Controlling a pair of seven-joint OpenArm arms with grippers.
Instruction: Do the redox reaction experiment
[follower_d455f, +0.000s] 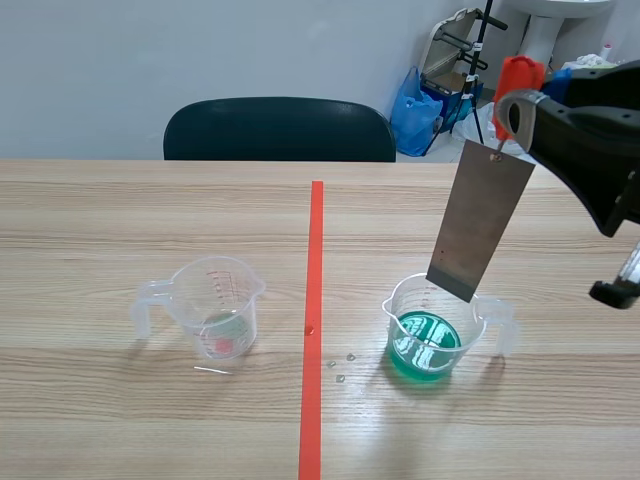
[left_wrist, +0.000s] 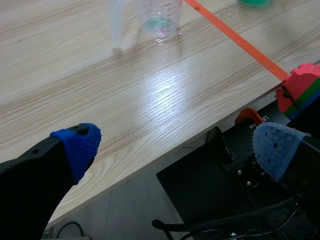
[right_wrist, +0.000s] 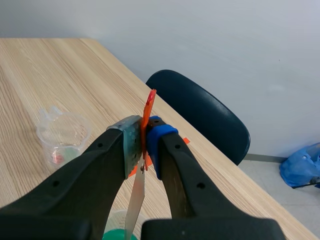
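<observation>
Table (follower_d455f: 100, 220) status: right claw (right_wrist: 143, 137) clamps red clip (follower_d455f: 518, 72) hanging metal plate (follower_d455f: 480, 225) over green cup (follower_d455f: 430, 335), dip apparently pending; left claw (left_wrist: 177, 147) spread wide, empty.

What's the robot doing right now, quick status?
Left gripper open, at table edge. Right gripper shut on red tag; metal plate hangs over green-liquid beaker. Nothing in the way.

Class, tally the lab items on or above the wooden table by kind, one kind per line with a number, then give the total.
Clear plastic measuring cups: 2 (cup of green liquid, nearly empty cup)
Flat grey metal sheet: 1
Orange-red plastic holder, from which the sheet hangs, pinched in the right gripper: 1
Total: 4
</observation>
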